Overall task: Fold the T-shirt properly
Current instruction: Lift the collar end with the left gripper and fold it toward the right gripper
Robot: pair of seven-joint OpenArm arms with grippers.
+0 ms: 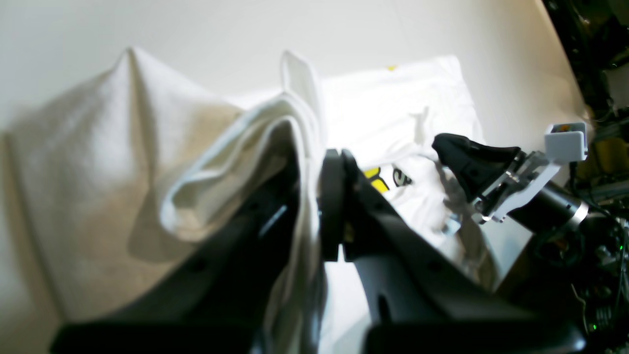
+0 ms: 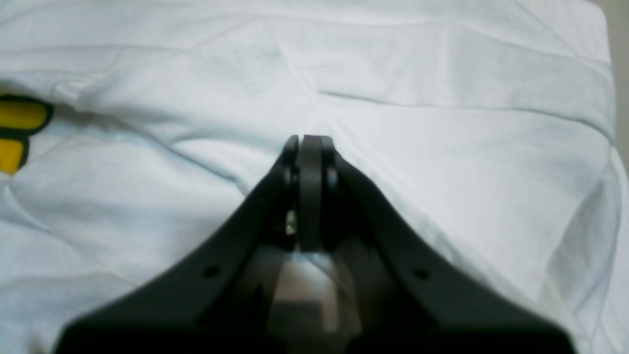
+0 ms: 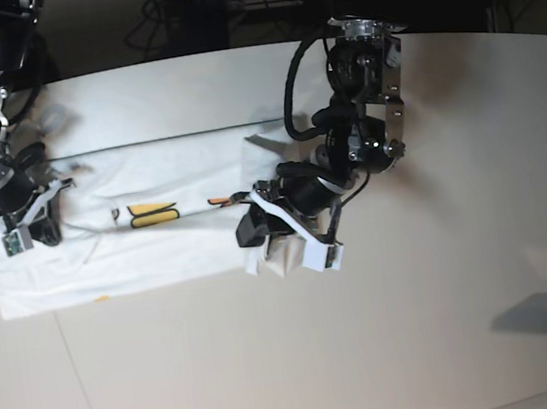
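The black two-fingered left gripper (image 1: 314, 196) on its bent, cable-wrapped arm (image 3: 361, 102) is clamped on a gathered fold of the white printed cloth T-shirt (image 3: 128, 249), while the black right gripper (image 2: 307, 142), jaws pressed together, points down onto the cloth.

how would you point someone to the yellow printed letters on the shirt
On the pale table, a white T-shirt lies spread in a long band at the far left. Near the middle of that band, between the two grippers, sit blocky yellow letters outlined in black, the only strong colour on the white cloth.
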